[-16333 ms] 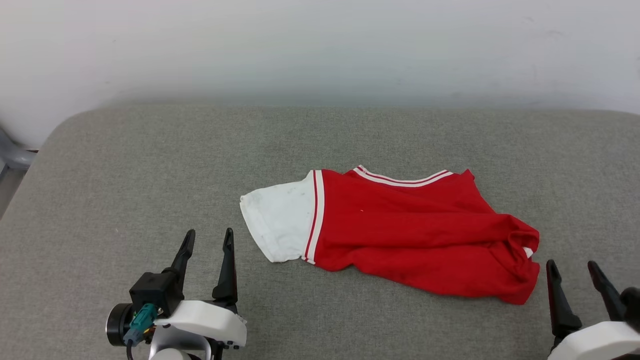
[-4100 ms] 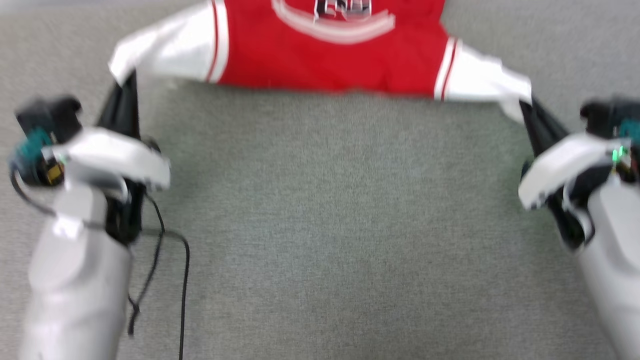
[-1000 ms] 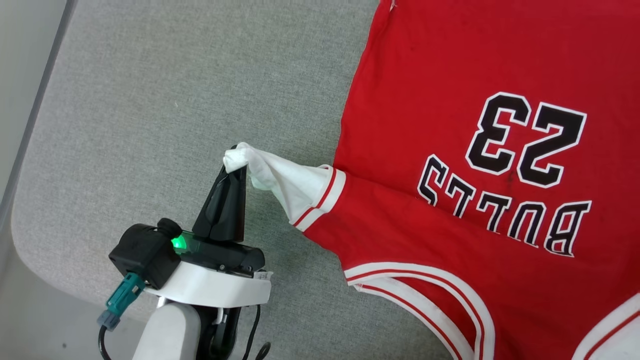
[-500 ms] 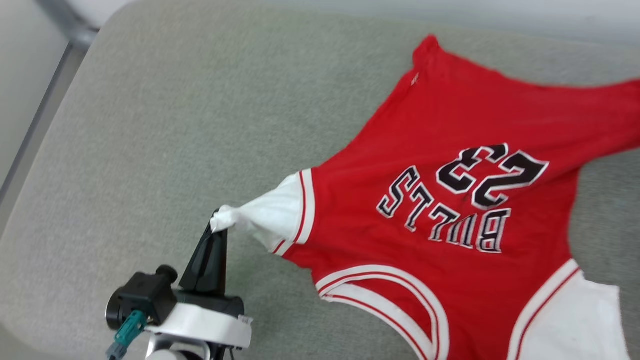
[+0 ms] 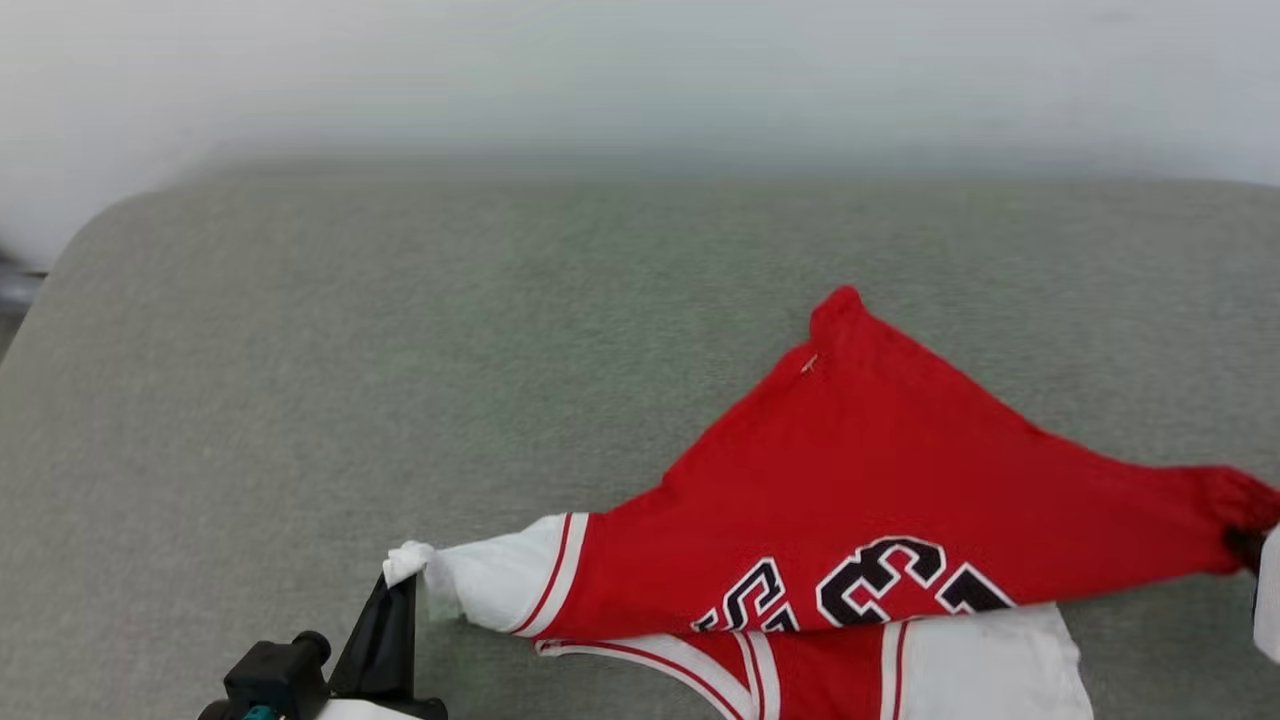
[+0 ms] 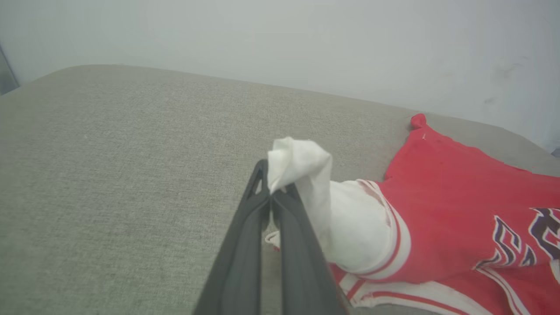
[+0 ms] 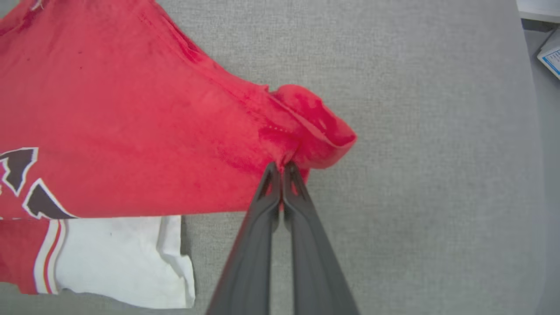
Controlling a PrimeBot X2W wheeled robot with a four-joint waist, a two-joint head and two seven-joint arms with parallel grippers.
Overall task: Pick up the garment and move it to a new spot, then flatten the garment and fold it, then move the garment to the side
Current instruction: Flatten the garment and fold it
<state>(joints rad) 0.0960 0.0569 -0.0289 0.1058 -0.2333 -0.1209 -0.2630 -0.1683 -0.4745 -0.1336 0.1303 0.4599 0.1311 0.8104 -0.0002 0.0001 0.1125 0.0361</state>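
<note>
garment point(image 5: 880, 480) cut off at btm edge, nos. point(image 5: 880, 590) part-hidden by fold, right claw point(image 5: 1243, 546) mostly off-frame

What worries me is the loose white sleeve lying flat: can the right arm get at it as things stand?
Probably not yet. The right pincer is shut on a hem corner of the red jersey T-shirt; the flat white sleeve lies uncovered nearby, so releasing first should free it.

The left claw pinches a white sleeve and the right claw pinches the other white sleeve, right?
Not quite. The left gripper does pinch a white sleeve, but the right gripper pinches a red corner of the garment, as the right wrist view shows.
</note>
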